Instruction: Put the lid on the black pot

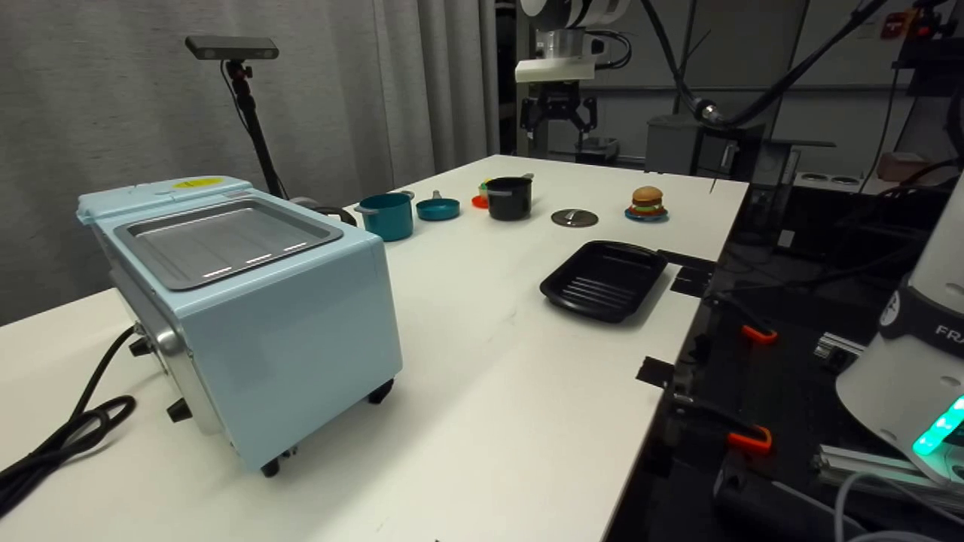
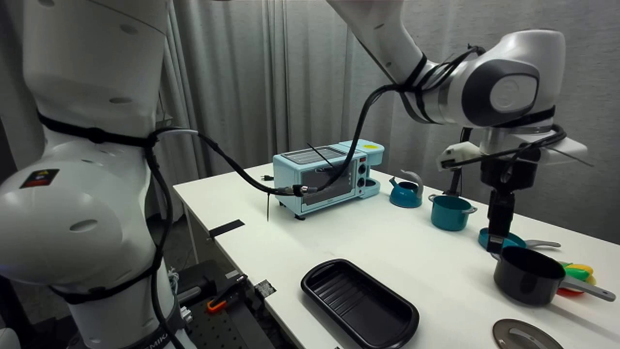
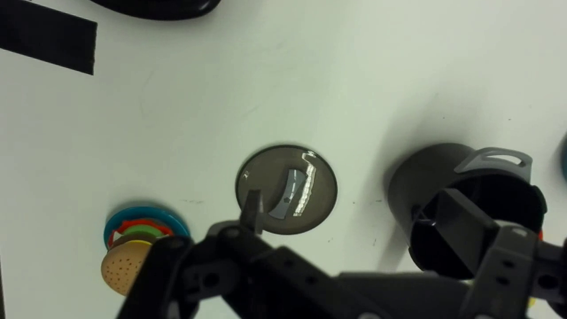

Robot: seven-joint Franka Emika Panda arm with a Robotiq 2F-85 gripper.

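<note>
We see gripper spread wide, hiding part of black pot in wrist view. Lid lies on counter near pot, cropped in an exterior view. Arm base reads "FRA", clipped.

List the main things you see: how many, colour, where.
Flat table: one, white, centre
Fabric curtain: number unclear, grey, background
Boxy oven: one, pale blue, tabletop
Rounded kettle: one, teal, beside oven
Deep two-handled pot: one, teal, beside kettle
Deep long-handled pot: one, black, tabletop
Shallow pan: one, teal, between both pots
Round glossy lid: one, smoky brown, tabletop
Ribbed rectangular tray: one, black, near lid
Toy burger: one, multicoloured, on teal plate
Small items: number unclear, green, yellow, red, near long-handled pot
Jointed arm: one, white, over table
Jaws: one pair, black, open, above table
</note>
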